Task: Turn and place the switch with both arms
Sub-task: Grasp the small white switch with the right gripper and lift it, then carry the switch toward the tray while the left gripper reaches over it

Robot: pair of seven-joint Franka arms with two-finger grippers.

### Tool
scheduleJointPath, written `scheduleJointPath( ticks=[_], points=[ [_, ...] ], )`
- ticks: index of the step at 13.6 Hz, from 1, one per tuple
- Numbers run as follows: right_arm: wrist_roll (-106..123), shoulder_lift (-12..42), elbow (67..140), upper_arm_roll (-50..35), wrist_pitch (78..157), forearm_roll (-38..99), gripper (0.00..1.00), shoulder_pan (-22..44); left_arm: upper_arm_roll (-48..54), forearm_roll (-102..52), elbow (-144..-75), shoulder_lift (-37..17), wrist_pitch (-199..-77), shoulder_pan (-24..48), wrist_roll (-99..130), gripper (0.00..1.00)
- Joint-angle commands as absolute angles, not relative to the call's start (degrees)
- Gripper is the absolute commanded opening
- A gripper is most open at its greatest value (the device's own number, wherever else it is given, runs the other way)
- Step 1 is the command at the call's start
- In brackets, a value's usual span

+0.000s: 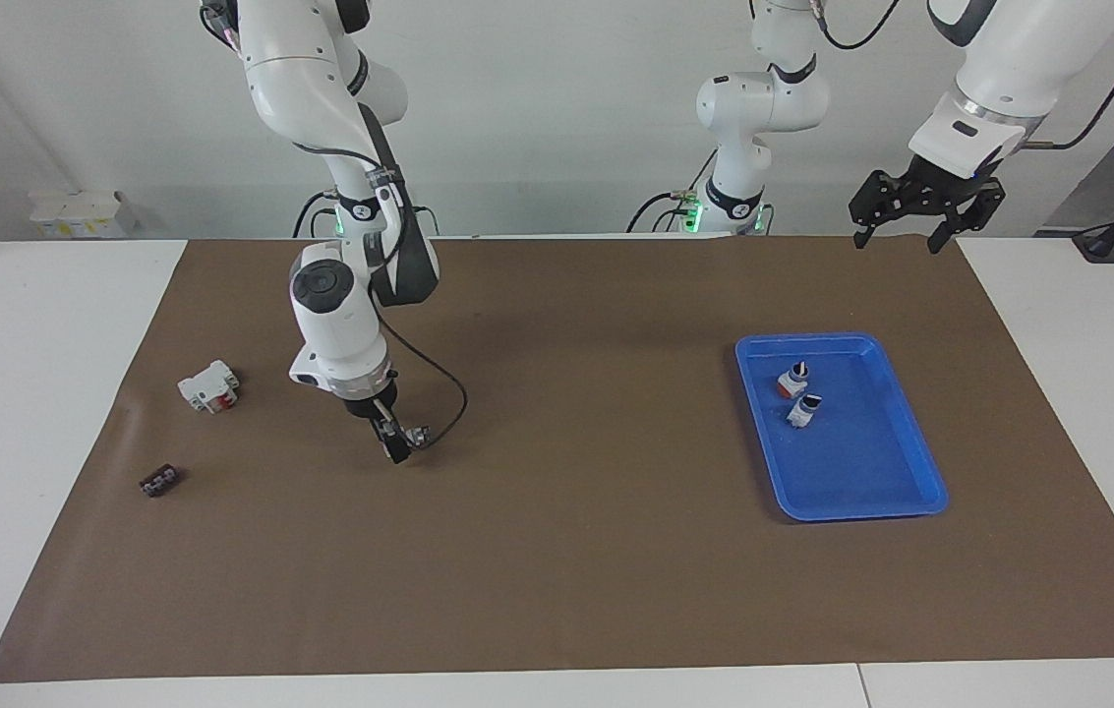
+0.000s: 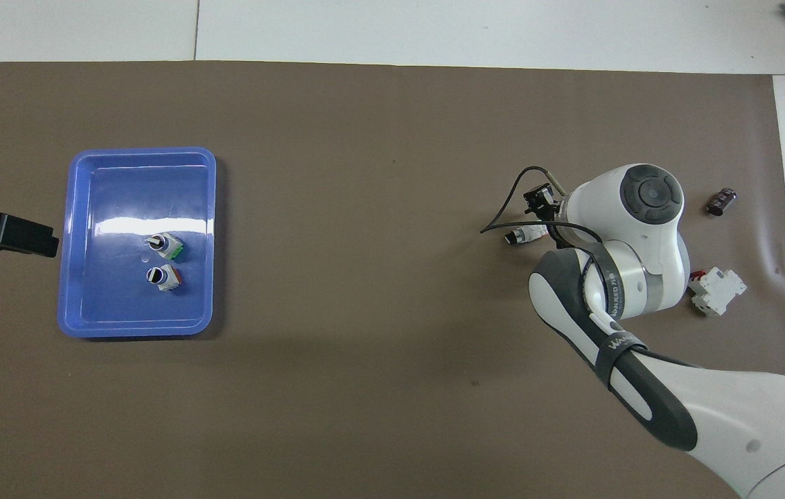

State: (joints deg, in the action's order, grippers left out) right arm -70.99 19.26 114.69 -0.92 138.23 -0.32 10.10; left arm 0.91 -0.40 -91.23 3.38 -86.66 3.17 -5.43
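Note:
The switch (image 1: 417, 433) lies on its side on the brown mat, toward the right arm's end of the table. My right gripper (image 1: 400, 447) is down at the mat with its fingers on either side of the switch, still open. From overhead only the switch's black knob end (image 2: 515, 238) and part of its white body show, since the right arm's wrist covers the rest. My left gripper (image 1: 896, 239) hangs open and holds nothing, high over the mat's edge at the left arm's end, and its tip (image 2: 46, 244) shows beside the tray.
A blue tray (image 1: 910, 462) (image 2: 136, 173) holds a knob switch with a red base (image 1: 791, 378) and another with a green base (image 2: 166, 245). A white block with a red part (image 1: 208, 385) (image 2: 716, 291) and a small dark piece (image 1: 160, 481) lie near the right arm's end.

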Motion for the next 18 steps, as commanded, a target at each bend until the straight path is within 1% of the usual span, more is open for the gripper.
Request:
scheduleJointPath(
  ticks=[1, 2, 3, 6, 7, 8, 9, 10, 13, 15, 16, 18],
  points=[
    [-72.1, 19.5, 115.5, -1.2, 140.0, 1.4, 0.59, 9.7, 1.1, 0.3, -92.1, 4.1, -86.5, 2.7, -6.0, 1.0],
    [-72.1, 19.7, 115.5, -1.2, 140.7, 2.2, 0.46, 9.9, 1.2, 0.3, -92.1, 4.1, -86.5, 2.7, -6.0, 1.0],
    [-72.1, 19.7, 115.6, -1.2, 140.6, 2.5, 0.38, 10.1, 1.1, 0.3, -92.1, 4.1, -86.5, 2.7, -6.0, 1.0],
    [-72.1, 19.6, 115.5, -1.3, 140.5, 3.4, 0.38, 10.3, 1.1, 0.3, -92.1, 4.1, -86.5, 2.7, -6.0, 1.0],
    [-71.8, 19.6, 115.5, -1.3, 140.4, 3.4, 0.31, 10.3, 1.1, 0.3, -92.1, 4.1, -86.5, 2.7, -6.0, 1.0],
    [-71.6, 19.6, 115.4, -1.3, 140.1, 3.5, 0.02, 10.2, 1.1, 0.3, -92.1, 4.1, -86.5, 2.7, -6.0, 1.0],
    [-72.8, 19.7, 114.8, -1.6, 140.0, 4.7, 0.0, 10.1, 1.1, 0.3, -92.1, 4.1, -86.5, 2.7, -6.0, 1.0],
    [-72.1, 19.4, 113.8, -1.7, 138.5, 8.7, 0.0, 9.5, 1.1, 0.3, -92.1, 4.1, -86.5, 2.7, -6.0, 1.0],
    [-68.6, 18.5, 107.7, -2.0, 130.6, 25.1, 0.0, 9.9, 1.1, 0.3, -92.1, 4.1, -86.5, 2.7, -6.0, 1.0],
    [-69.0, 18.0, 103.6, -2.2, 124.1, 33.4, 0.0, 10.1, 1.2, 0.3, -92.4, 4.5, -85.1, 2.8, -5.9, 1.0],
    [-69.3, 17.3, 102.5, -2.5, 121.3, 38.3, 0.0, 10.1, 1.2, 0.3, -92.4, 4.5, -85.0, 3.4, -5.8, 1.0],
    [-71.1, 14.8, 102.3, -3.2, 118.8, 45.8, 0.0, 10.2, 1.5, 0.3, -92.5, 4.6, -85.4, 3.7, -5.7, 1.0]
  ],
)
